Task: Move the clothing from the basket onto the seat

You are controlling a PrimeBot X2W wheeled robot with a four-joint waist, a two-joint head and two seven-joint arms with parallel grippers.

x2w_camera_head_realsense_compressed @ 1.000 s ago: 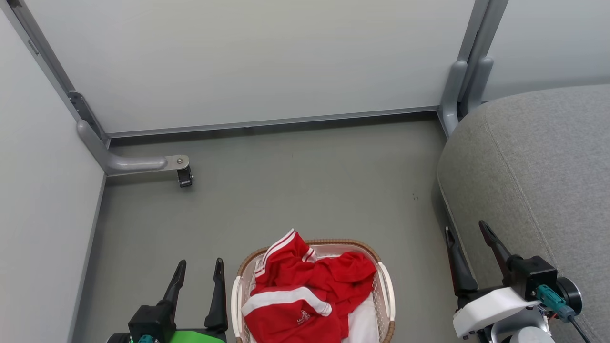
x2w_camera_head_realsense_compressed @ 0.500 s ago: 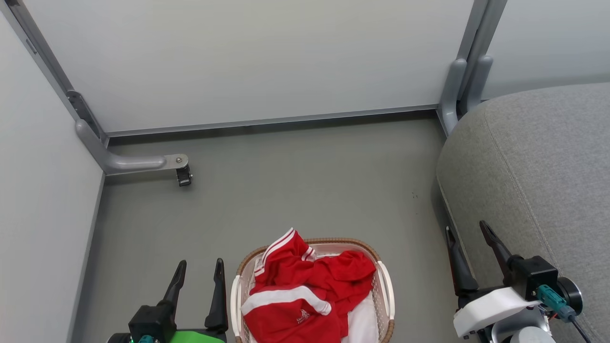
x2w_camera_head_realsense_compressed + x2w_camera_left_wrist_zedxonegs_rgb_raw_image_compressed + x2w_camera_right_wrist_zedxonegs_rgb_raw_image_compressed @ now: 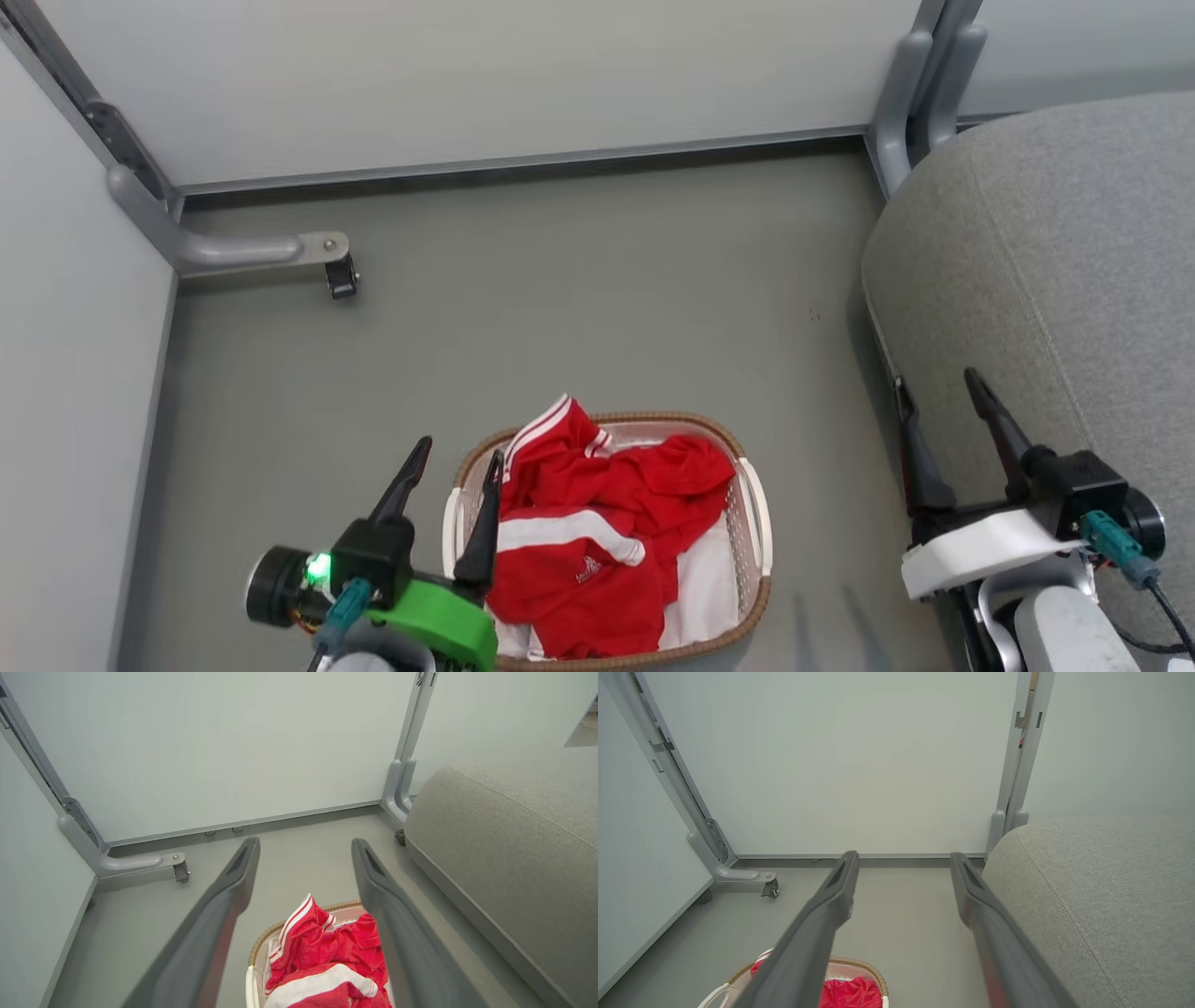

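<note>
Red clothing (image 3: 597, 523) lies heaped in the basket (image 3: 758, 523). Your left gripper (image 3: 459, 453), fingers wide apart and empty, hangs at the basket's left rim. Your right gripper (image 3: 935, 381), equally wide and empty, sits right of the basket. Descend carelessly and a finger may catch the rim.

The clothing (image 3: 597, 532) lies in the basket (image 3: 752, 513), just right of the left gripper (image 3: 461, 448); the seat (image 3: 1074, 280) stands right of the right gripper (image 3: 934, 377).
</note>
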